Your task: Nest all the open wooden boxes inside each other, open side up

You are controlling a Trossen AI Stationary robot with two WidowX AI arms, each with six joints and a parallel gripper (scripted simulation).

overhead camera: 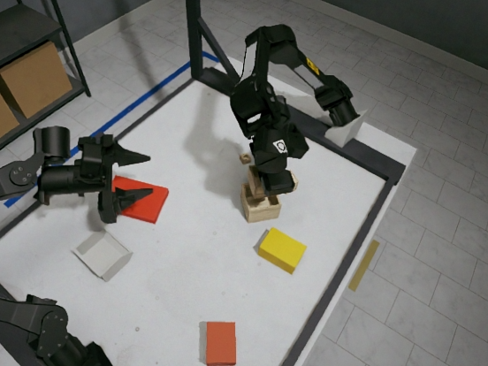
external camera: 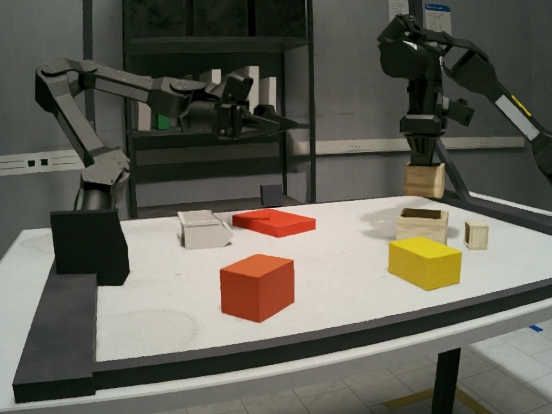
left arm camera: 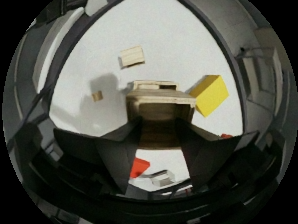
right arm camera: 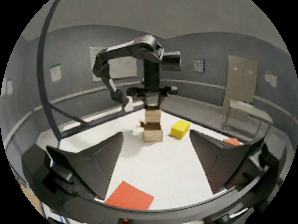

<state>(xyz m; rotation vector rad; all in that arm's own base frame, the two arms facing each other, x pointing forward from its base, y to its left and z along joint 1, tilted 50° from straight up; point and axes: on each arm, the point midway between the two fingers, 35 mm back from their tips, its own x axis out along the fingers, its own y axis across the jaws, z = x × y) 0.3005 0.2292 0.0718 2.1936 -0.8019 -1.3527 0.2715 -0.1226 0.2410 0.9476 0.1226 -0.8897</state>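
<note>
The biggest wooden box [overhead camera: 261, 207] stands upright on the table, open side up; it also shows in the exterior view [external camera: 421, 225]. My left gripper [overhead camera: 271, 182] is shut on a medium wooden box [external camera: 424, 180] and holds it level just above the biggest box; the left wrist view shows the medium box [left arm camera: 158, 106] between the fingers. A smaller wooden box [external camera: 476, 234] lies on its side beside the biggest box. A tiny wooden box [overhead camera: 245, 158] sits behind them. My right gripper [overhead camera: 148, 173] is open and empty, high above a red slab [overhead camera: 143, 199].
A yellow block [overhead camera: 282, 249] lies just in front of the biggest box. An orange block [overhead camera: 220, 342] sits near the front edge. A grey-white open box [overhead camera: 102, 255] lies tilted at the left. A black frame post [overhead camera: 194, 40] stands at the back.
</note>
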